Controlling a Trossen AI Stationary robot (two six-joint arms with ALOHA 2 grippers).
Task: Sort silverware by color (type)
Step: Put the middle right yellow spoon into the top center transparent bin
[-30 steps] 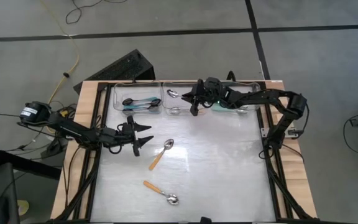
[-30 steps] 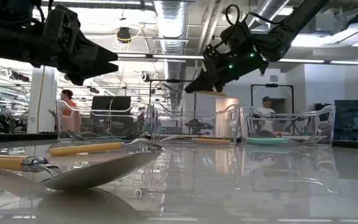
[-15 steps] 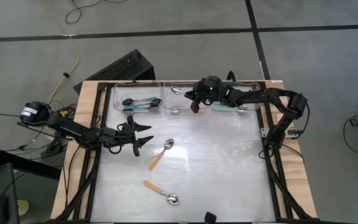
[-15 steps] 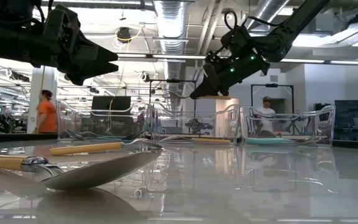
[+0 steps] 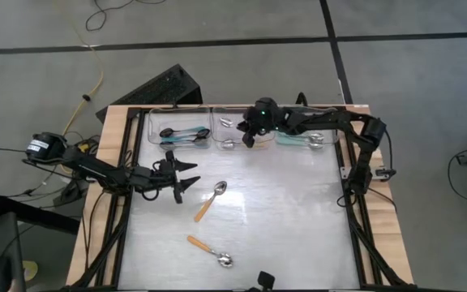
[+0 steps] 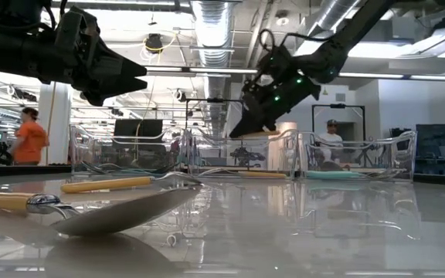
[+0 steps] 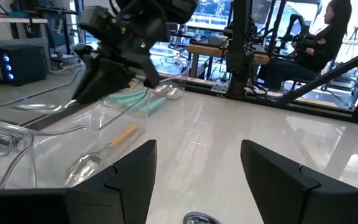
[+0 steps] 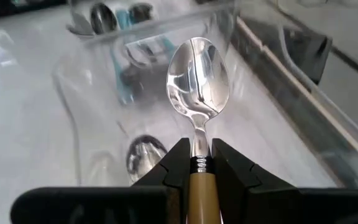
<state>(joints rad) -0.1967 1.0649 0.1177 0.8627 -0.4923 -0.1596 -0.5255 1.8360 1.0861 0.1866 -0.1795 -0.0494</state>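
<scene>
A: Right pincer (image 8: pixel 194 163) first: what have you got?

B: From my seat it's clamped on an orange-handled spoon (image 8: pixel 197 81), fingers (image 8: pixel 178 163) pinched at the neck where the handle meets the silver bowl. On the overhead feed that pincer (image 5: pixel 250 136) sits over the middle clear bin (image 5: pixel 235 130) at the far edge of the bench (image 5: pixel 298 211), and the level camera puts it (image 6: pixel 242 131) above the bin's rim.

A: What's in that bin?

B: I see a silver spoon bowl (image 8: pixel 143 151) lying on its floor under the held one, and an orange-handled spoon (image 7: pixel 101 152) lying inside through the left wrist feed.

A: And the other bins?

B: Blue-handled spoons with black bowls (image 5: pixel 181 134) lie in the left bin, teal-handled spoons (image 5: pixel 302 139) in the right one.

A: Left side?

B: My left pincer (image 5: pixel 186 177) hangs above the bench near its left side, fingers (image 7: pixel 278 180) spread apart, gripping nothing.

A: Anything loose?

B: Two orange-handled spoons on the open bench: one (image 5: pixel 210 201) just beside the left pincer, another (image 5: pixel 211 251) nearer the front edge. They're well apart from the bins.
</scene>
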